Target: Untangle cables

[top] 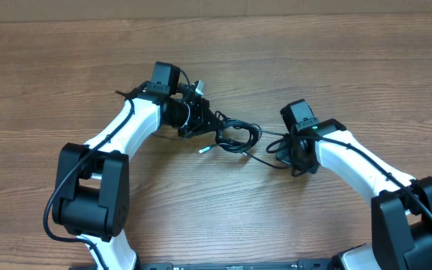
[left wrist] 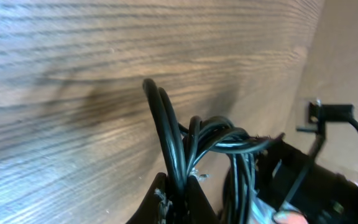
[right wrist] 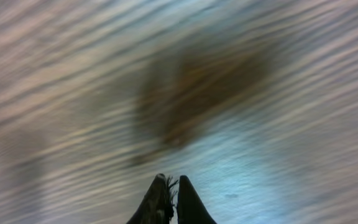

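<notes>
Clamping down mid-table, the left gripper (top: 210, 124) has its fingers (left wrist: 157, 202) pinched tight on the cables (top: 237, 137). Two black strands arch up from between them in the wrist view, and the rest is knotted in loops just beside. The bundle hangs above the table (top: 66, 75) between the two grippers, with one silvery plug (top: 205, 149) poking out toward the near edge. The right gripper (top: 282, 156) sits just beside the tangle, with a thin strand running up to it. Its fingers (right wrist: 157, 202) are pressed together, but that view is blurred, so I can't tell whether any cord is caught there.
</notes>
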Controlling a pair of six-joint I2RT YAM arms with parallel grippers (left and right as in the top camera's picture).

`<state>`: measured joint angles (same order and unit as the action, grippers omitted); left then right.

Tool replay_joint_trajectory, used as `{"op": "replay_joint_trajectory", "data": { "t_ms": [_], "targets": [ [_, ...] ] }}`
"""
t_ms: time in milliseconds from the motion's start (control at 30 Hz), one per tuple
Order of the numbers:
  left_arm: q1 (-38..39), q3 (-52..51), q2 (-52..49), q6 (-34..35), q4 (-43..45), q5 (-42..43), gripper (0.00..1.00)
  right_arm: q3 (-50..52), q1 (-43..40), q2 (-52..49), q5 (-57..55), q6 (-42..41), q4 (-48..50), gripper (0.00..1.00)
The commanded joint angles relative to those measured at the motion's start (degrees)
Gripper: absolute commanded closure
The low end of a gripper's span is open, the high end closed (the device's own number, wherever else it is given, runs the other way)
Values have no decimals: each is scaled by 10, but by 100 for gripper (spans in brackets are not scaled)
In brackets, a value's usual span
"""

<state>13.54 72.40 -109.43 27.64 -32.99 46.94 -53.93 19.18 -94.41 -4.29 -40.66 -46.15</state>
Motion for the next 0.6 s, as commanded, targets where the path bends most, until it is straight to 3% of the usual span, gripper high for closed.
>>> {"op": "replay_joint_trajectory", "data": {
  "t_ms": [0, 167, 333, 567],
  "targets": [
    [-52, 0, -2, -26, -5, -17, 96, 3, -46, -1, -146, 53, -40, 96],
    [-91, 0, -2, -62, -17, 53, 96, 3, -73, -1, -259, 54, -85, 96],
    [-127, 0, -2, -80, -32, 60, 96, 3, -84, -1, -323, 54, -93, 96],
    [-143, 0, -2, -84, -45, 22, 96, 2, -83, -1, -283, 55, -78, 96]
  ]
}}
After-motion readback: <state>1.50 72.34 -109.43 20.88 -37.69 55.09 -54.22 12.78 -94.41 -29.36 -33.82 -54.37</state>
